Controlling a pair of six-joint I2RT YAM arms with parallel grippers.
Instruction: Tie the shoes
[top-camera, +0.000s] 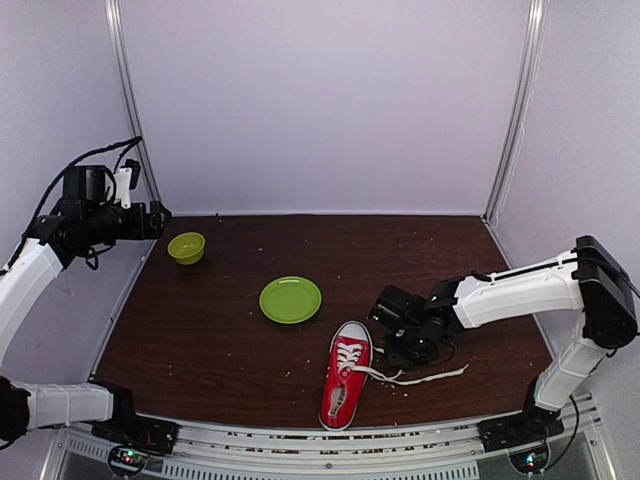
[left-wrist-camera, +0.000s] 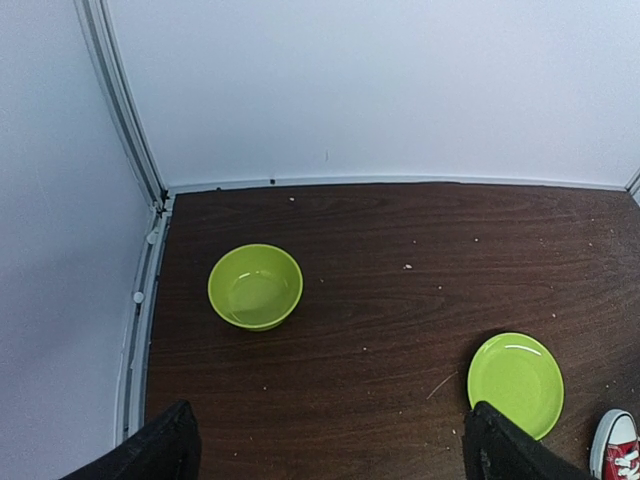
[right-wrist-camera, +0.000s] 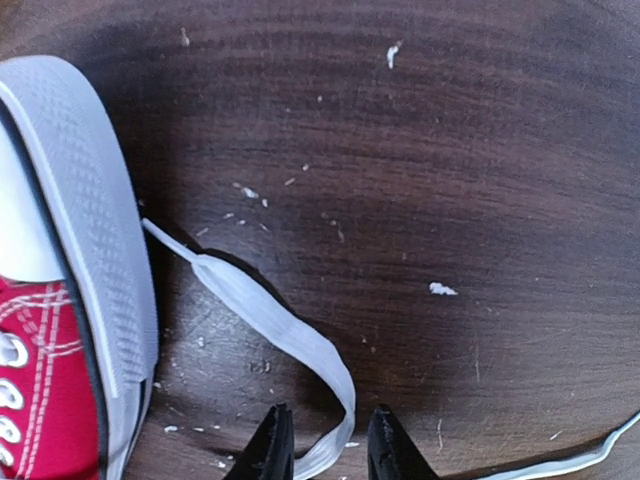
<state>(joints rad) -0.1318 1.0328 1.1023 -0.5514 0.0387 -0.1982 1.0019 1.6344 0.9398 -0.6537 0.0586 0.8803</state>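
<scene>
Red canvas white-soled sneaker (top-camera: 346, 385) lies on the dark wooden surface (top-camera: 200, 330), long axis near-to-far, toe farthest, white lace (right-wrist-camera: 290, 335) trailing right. Right pincer (right-wrist-camera: 325, 447), just right of the sneaker, straddles that lace, slightly apart. Left pincer (left-wrist-camera: 325, 450), wide apart, hangs far left.

Bright, even light, soft shadows, faint sheen on the table (right-wrist-camera: 480, 120)

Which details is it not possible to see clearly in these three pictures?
Right gripper: right wrist view's bottom edge cuts its fingers, so its hold on the lace is unclear.
Shoe: left wrist view's corner shows only the toe.
Whether the lace is knotted: too small in the top view.
</scene>
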